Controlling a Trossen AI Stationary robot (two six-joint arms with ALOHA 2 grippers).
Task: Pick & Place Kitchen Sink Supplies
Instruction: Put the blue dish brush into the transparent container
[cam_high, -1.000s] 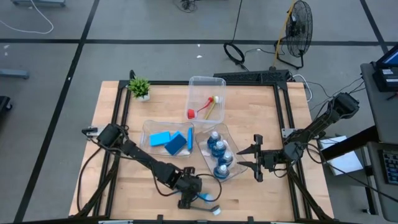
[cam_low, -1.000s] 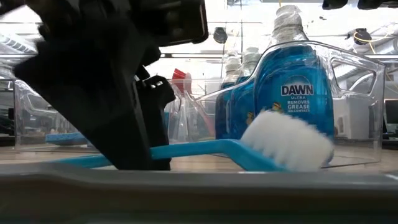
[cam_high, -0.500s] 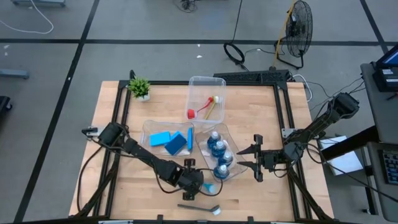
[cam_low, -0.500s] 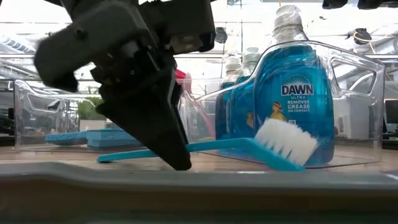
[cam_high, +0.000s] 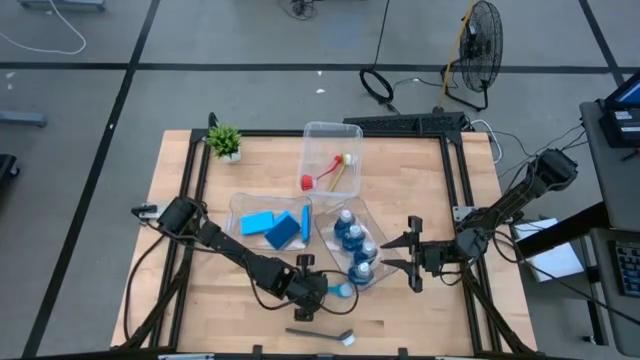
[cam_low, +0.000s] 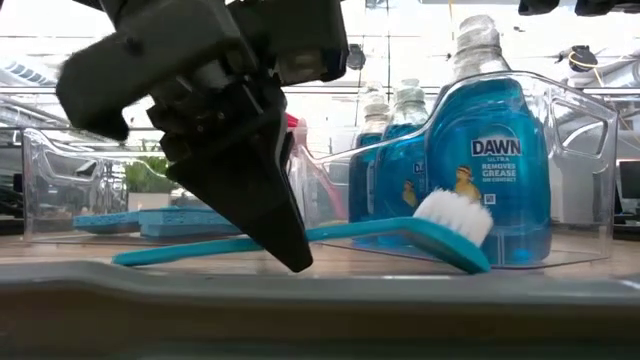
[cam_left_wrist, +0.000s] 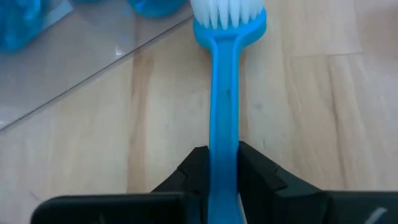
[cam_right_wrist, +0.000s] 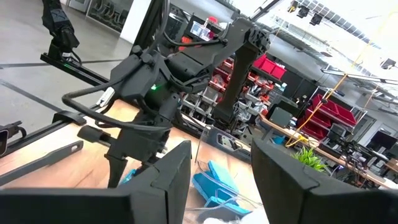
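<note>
My left gripper (cam_high: 312, 297) is low over the table near its near edge, shut on the light-blue brush (cam_low: 200, 246). The brush's white-bristled head (cam_left_wrist: 229, 14) is at the near end of the clear bin of blue-liquid bottles (cam_high: 355, 248). The dark-grey brush (cam_high: 320, 334) lies flat by the near edge. Blue sponges (cam_high: 272, 226) lie in a second bin. The red and yellow-green brushes (cam_high: 330, 172) lie in a third. My right gripper (cam_high: 390, 254) waits open just right of the bottle bin. My left gripper pinches the light-blue brush's handle about its middle (cam_left_wrist: 222, 146) between its two fingers (cam_left_wrist: 194, 169). It comes from above, slanting down, with the fingers across the handle. The brush lies about level and low over the table (cam_low: 330, 234); I cannot tell whether it touches the wood.
A small green potted plant (cam_high: 224, 140) stands at the far left corner. Black frame rails (cam_high: 190, 200) run along the table's left and right sides. Bare wood shows between the bins and the near edge. The right wrist view shows shelving and equipment beyond the table.
My left gripper has moved from the near edge toward the far edge and the bottle bin. It carried the light-blue brush away from the dark-grey brush, which stayed put. The brush head has come up against the bin's near end, and the nearest bottle has shifted slightly.
</note>
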